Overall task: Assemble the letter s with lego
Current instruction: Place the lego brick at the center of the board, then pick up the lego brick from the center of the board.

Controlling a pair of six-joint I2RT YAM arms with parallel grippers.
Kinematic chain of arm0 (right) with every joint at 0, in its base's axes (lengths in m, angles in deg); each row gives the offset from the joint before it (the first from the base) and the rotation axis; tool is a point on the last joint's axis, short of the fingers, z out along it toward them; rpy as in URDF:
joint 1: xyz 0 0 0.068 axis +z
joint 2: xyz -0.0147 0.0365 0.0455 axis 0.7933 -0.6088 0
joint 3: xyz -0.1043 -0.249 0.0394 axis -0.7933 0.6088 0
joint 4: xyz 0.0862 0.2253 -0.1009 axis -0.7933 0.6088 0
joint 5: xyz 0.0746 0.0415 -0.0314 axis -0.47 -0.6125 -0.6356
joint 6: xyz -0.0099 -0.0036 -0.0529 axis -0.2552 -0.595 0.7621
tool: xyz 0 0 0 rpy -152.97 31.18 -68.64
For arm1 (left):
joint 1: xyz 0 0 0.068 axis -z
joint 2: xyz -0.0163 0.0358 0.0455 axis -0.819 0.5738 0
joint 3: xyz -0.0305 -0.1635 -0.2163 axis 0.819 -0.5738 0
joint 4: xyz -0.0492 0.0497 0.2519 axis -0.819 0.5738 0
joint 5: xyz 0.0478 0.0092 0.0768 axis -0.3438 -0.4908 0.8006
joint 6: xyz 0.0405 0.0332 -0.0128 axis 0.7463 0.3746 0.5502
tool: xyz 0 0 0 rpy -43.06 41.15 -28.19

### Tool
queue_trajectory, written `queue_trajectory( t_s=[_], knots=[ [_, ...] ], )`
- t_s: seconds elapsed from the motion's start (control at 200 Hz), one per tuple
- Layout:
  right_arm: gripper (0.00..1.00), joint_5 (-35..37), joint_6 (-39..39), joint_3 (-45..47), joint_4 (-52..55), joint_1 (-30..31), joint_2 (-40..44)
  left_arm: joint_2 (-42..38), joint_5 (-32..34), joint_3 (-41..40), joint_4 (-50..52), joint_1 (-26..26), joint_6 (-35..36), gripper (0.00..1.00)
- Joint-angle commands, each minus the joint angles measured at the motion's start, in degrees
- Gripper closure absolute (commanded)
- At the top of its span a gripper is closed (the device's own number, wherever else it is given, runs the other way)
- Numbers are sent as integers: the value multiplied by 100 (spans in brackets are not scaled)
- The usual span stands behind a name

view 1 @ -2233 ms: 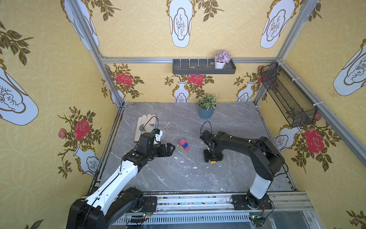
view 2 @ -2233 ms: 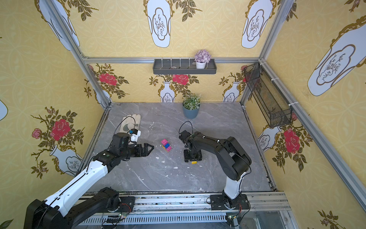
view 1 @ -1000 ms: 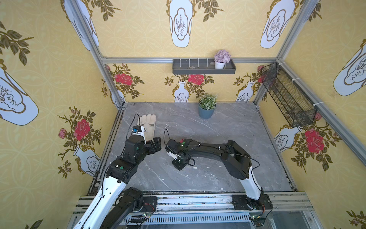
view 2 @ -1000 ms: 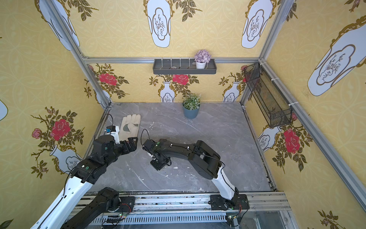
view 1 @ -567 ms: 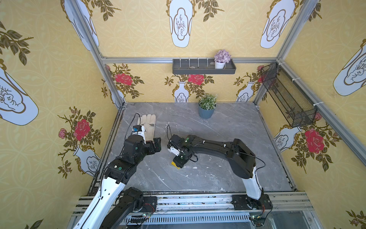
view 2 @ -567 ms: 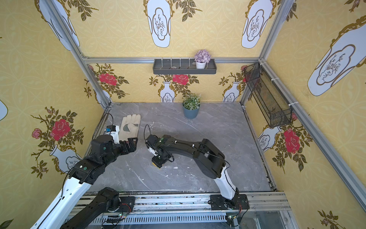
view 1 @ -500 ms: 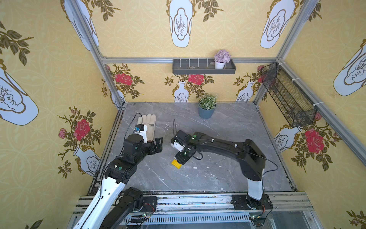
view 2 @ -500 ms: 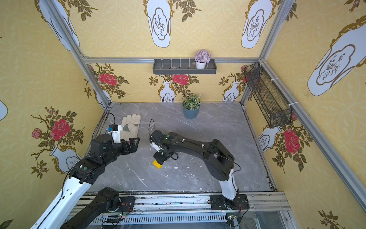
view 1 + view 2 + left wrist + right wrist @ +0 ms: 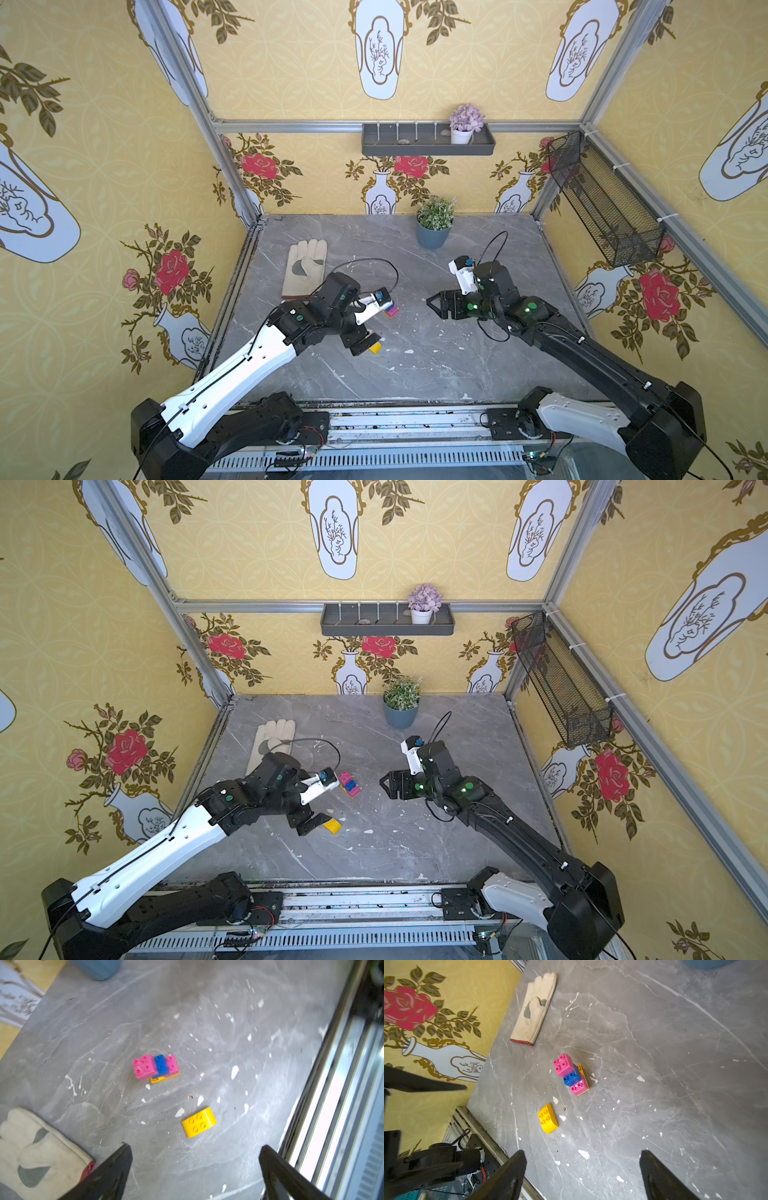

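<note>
The left gripper (image 9: 194, 1148) and right gripper (image 9: 582, 1153) stand apart, empty; the loose yellow brick (image 9: 199, 1122) lies on the bench (image 9: 239, 1059) near the pink-blue-yellow stack (image 9: 156, 1067), evidently staged as the S's last bar.

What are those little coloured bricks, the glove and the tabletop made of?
The loose yellow brick and the joined pink, blue and yellow bricks look like hard moulded plastic: crisp studs, smooth shiny faces. The glove seems pale matt leather or suede: no shine, soft folds, a red cuff edge. The tabletop looks like grey veined stone, or perhaps printed laminate.
</note>
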Motion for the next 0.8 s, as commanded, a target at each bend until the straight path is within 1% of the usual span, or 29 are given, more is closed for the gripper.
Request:
queue_trajectory(
  t_s=[0.0, 0.075, 0.135, 0.185, 0.26, 0.35, 0.45, 0.535, 0.68, 0.76, 0.795],
  knots=[
    [12, 37, 227, -19, -602, -13, -6, 271, 359, -271, 409, 62, 1530, 12],
    [12, -12, 292, -99, -595, -13, -168, 485, 366, -443, 197, 56, 1782, 13],
    [12, -99, 326, -147, -621, -13, -341, 584, 305, -547, 51, 56, 2093, 19],
    [12, -155, 321, -165, -677, -11, -459, 657, 458, -639, -184, 56, 2209, 22],
    [12, -240, 279, -152, -817, -13, -584, 749, 663, -718, -530, 56, 2410, 19],
    [12, -307, 250, -143, -933, -18, -716, 976, 795, -691, -840, 56, 2683, 18],
    [12, -342, 259, -143, -968, -68, -814, 1415, 819, -550, -975, 56, 2944, 19],
    [12, -384, 257, -118, -1017, -134, -837, 1746, 703, -416, -1034, 49, 3058, 19],
    [12, -422, 281, -88, -1043, -255, -821, 2176, 266, -245, -975, -22, 3117, 22],
    [12, -422, 267, -32, -1060, -295, -775, 2367, 48, -211, -886, -129, 3144, 28],
    [12, -422, 259, -1, -1061, -312, -750, 2406, -41, -227, -907, -174, 3139, 29]
  ],
)
